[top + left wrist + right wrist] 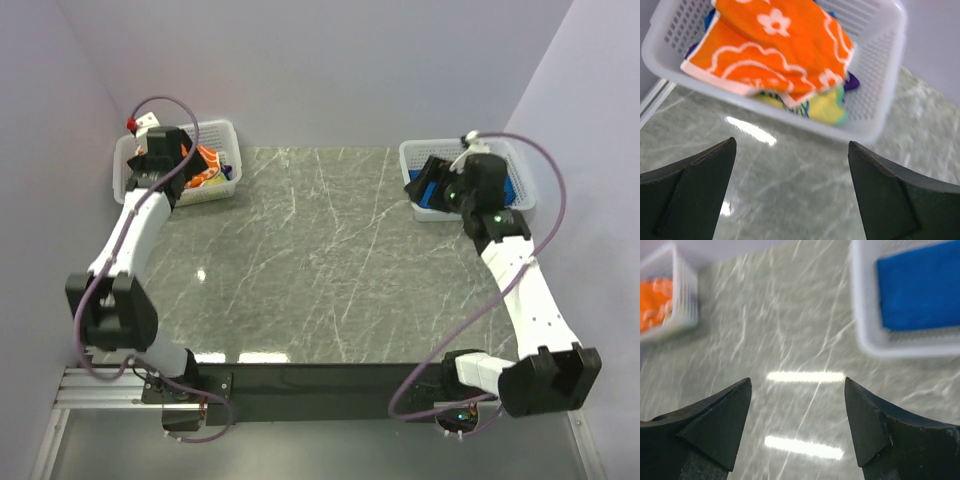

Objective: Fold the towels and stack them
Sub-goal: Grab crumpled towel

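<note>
Left jaws apart short of orange towel point(775, 45); right jaws apart short of blue towel point(920, 290).

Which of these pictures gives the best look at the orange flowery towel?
The left wrist view: the orange towel fills the frame's top, its flower outlines clear. The top view shows only a small, partly hidden patch; the right wrist view, an orange blur.
</note>
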Tool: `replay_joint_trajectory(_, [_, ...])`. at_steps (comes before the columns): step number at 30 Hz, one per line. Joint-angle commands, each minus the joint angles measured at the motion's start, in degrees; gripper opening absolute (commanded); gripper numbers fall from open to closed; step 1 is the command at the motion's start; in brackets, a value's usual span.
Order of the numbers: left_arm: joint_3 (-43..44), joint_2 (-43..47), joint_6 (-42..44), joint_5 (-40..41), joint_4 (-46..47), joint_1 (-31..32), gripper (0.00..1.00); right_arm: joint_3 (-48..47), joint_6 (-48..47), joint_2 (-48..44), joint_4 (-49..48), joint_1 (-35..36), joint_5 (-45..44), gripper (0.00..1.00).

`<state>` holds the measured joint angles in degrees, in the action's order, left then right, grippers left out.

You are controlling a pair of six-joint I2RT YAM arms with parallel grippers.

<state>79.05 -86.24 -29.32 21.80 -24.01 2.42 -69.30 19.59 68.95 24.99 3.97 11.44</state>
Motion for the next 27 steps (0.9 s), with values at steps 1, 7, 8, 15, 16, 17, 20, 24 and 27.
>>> replay_joint_trajectory(1, [7.08,-8.21,-2.32,-0.62,0.45,-4.24,0.99,5.21,-1.22,-4.51,-2.75,3.58,-1.16,0.82])
replay_joint_trajectory(7, [14.20,-20.61,-2.76,0.26,4.50,-8.56,0.97,15.76,-1.05,-10.06,-7.68,7.10,2.79,0.82])
replay_joint_trajectory(8, [15.25,-22.20,-3.19,0.35,4.67,-9.00,0.96,17.69,-1.05,-10.41,-8.38,7.54,2.88,0.82])
replay_joint_trajectory(15, [19.21,-30.83,-5.92,-1.15,12.40,-11.55,0.88,21.57,-2.19,-8.66,-10.05,8.86,6.22,0.81])
replay_joint_trajectory(16, [19.48,-32.14,-5.92,-1.06,14.06,-11.56,0.86,21.66,-2.37,-8.31,-10.05,8.86,6.83,0.81])
replay_joint_trajectory(17, [20.35,-32.85,-5.84,-0.89,14.60,-11.64,0.82,21.75,-2.63,-7.69,-10.14,8.95,7.10,0.81])
replay_joint_trajectory(20, [21.67,-35.22,-5.40,-0.88,16.00,-11.82,0.72,21.57,-2.89,-6.64,-9.88,9.13,7.37,0.80])
replay_joint_trajectory(24, [22.29,-36.54,-3.47,-2.28,18.55,-11.91,0.36,21.57,-3.33,-5.76,-9.79,9.30,7.10,0.80])
replay_joint_trajectory(27, [22.90,-37.34,-1.53,-3.60,19.79,-11.91,0.13,21.49,-3.51,-4.70,-9.79,9.48,7.19,0.80])
